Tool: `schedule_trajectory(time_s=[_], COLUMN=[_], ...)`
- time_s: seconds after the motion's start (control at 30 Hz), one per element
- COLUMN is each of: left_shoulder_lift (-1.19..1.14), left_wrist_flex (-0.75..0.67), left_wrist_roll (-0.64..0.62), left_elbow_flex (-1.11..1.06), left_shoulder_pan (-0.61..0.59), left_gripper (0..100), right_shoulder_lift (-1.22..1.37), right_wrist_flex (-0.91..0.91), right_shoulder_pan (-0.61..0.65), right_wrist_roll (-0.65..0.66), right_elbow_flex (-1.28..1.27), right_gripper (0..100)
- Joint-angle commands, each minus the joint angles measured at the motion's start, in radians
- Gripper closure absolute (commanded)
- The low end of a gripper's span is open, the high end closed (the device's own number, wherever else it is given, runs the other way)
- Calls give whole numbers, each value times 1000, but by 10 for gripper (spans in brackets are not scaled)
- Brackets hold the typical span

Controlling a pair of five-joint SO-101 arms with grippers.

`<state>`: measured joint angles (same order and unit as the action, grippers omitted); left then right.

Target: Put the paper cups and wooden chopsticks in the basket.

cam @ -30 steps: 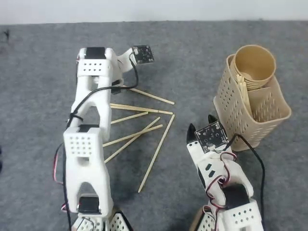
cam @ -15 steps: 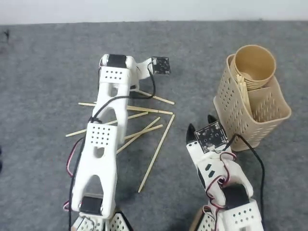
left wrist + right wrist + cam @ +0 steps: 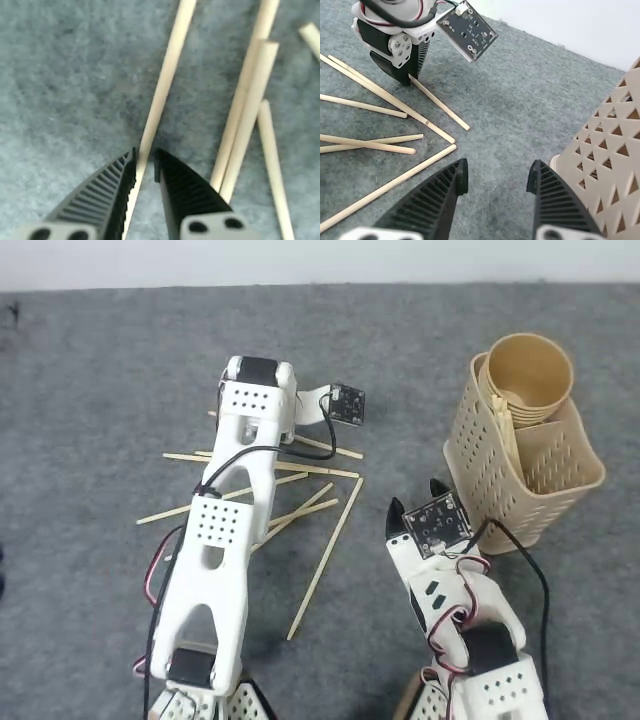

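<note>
Several wooden chopsticks (image 3: 325,545) lie scattered on the grey mat left of centre. My left gripper (image 3: 144,155) is down at the far end of the pile, its fingers closed around one chopstick (image 3: 165,80) that still lies on the mat. The right wrist view shows that same gripper (image 3: 410,75) holding the stick (image 3: 437,102). My right gripper (image 3: 410,502) hovers open and empty beside the beige basket (image 3: 490,480). Stacked paper cups (image 3: 528,370) and a few chopsticks (image 3: 505,435) stand inside the basket.
The perforated basket wall (image 3: 615,145) is close to the right gripper's side. Open mat lies between the chopstick pile and the basket. A white wall edge runs along the back of the mat.
The left arm swung to the right over the chopstick pile and brought its gripper down onto the farthest chopstick. The right arm stayed still.
</note>
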<state>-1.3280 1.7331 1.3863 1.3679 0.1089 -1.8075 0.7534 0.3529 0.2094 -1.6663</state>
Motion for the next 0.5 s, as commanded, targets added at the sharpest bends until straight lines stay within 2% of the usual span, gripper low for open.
schedule_trajectory(time_s=[0.0,0.13,0.33,0.47], left_shoulder_lift=[-2,9,189,365], left_wrist_flex=[28,28,28,26], left_wrist_roll=[23,17,-54,-170], left_elbow_flex=[-33,-33,-166,-249], left_shoulder_pan=[38,40,38,43], left_gripper=[936,989,988,988], right_shoulder_lift=[-8,-8,-8,-8], right_wrist_flex=[-18,-19,-21,-24], right_shoulder_pan=[-2,-2,-2,-2], right_wrist_roll=[12,12,12,12], right_elbow_flex=[-14,-14,-12,-12], right_gripper=[790,790,790,790])
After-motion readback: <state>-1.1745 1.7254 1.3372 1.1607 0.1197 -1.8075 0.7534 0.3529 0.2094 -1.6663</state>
